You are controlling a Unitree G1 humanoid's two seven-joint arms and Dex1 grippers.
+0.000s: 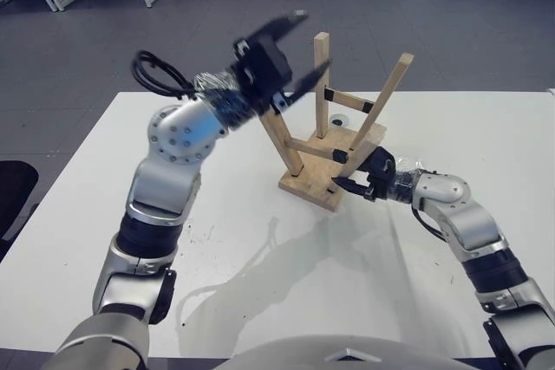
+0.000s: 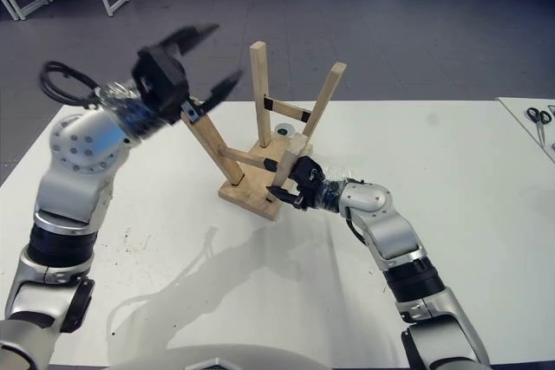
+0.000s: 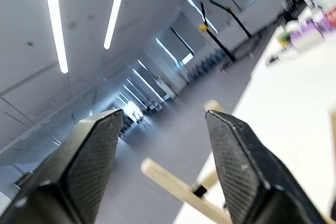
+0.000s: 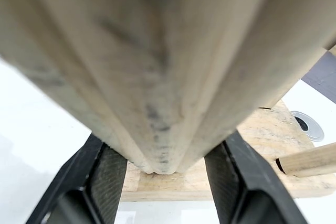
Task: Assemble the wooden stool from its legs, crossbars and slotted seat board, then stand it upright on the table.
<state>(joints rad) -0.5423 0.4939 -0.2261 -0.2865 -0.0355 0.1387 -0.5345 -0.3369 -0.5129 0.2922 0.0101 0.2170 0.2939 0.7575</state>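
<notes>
Wood between the fingers: the right claw (image 1: 342, 185), low and right of centre in the head view, has its two fingers either side of the front leg (image 1: 377, 110), right down where that leg meets the seat board (image 1: 308, 186). In the wrist view the pads sit tight against the timber, so I read that as a closed grip on the leg. Up at the upper middle of the frame the left claw (image 1: 314, 41) is spread wide and holding nothing, hovering at the top end of the near leg on the left side of the stool (image 1: 334, 140). The stool sits dead centre of the white table (image 1: 260, 257), upside down, with the board flat on the table and the legs splayed upward. Crossbars (image 1: 351, 101) run between the legs, black brackets at the joints. By the look of it the building is done or nearly so, with legs in their slots and bars seated, though whether every joint is fully home I can't tell. What's clearly left is the big one: flipping it over and standing it on its feet.
</notes>
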